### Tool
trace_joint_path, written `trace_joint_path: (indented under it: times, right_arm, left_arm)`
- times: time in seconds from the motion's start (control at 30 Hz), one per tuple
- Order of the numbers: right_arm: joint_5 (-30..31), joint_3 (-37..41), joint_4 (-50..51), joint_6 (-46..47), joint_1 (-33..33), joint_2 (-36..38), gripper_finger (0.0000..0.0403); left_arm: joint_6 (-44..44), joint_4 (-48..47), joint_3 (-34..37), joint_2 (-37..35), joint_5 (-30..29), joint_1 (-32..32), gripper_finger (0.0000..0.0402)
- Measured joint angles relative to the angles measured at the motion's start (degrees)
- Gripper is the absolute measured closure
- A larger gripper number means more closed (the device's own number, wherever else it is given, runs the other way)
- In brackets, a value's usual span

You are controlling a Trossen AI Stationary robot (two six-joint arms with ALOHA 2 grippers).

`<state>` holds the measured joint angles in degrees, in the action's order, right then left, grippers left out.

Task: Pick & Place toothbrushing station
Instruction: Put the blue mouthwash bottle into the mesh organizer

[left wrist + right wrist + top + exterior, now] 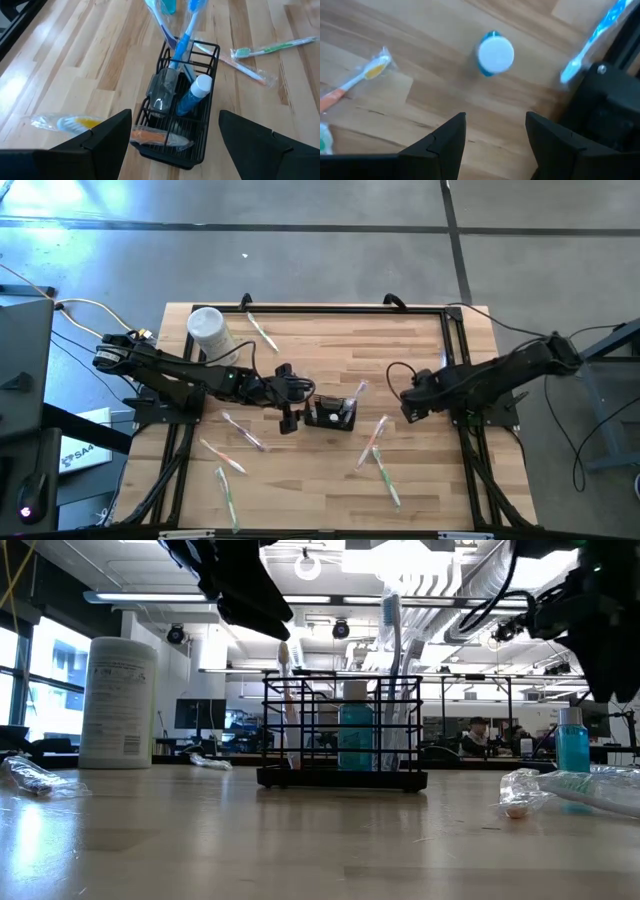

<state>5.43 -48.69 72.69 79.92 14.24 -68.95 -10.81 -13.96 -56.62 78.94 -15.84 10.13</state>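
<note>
Mid-table stands the black wire toothbrushing station (177, 112), holding upright blue toothbrushes (182, 42), a small blue white-capped bottle (195, 95) and an orange wrapped brush. Left gripper (172, 145) hovers right over it, fingers wide, empty. Right gripper (495, 135) part-open, empty, above another blue white-capped bottle (495, 54).

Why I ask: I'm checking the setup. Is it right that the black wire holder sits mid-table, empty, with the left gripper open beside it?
Not empty. The left wrist view shows the black wire holder holding toothbrushes and a blue bottle. The left gripper is open beside it.

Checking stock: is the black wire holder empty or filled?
Filled: the black wire holder holds blue toothbrushes and a blue bottle.
</note>
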Motion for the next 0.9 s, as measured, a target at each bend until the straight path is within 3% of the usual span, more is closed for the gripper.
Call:
trace_joint_path:
  times: [0.17,0.33,0.5,0.63,0.9]
  right_arm:
    - [2.6,1.1,-0.6,8.7,6.6,0.0,0.0204]
    - [4.2,7.4,-4.7,16.7,11.8,0.0,0.0204]
    - [11.5,13.1,-12.4,20.7,15.3,0.0,0.0204]
    - [14.5,15.2,-17.9,21.0,16.9,0.0,0.0204]
    - [20.3,16.0,-17.6,22.2,16.2,0.0,0.0204]
  left_arm:
    - [0.0,0.0,0.0,0.0,0.0,0.0,0.0105]
    - [0.0,-0.6,0.0,0.0,0.0,0.0,0.0105]
    - [0.0,-1.3,0.0,0.0,0.0,0.0,0.0105]
    - [0.0,-1.3,0.0,0.0,0.0,0.0,0.0105]
    - [0.0,-1.2,0.0,0.0,0.0,0.0,0.0105]
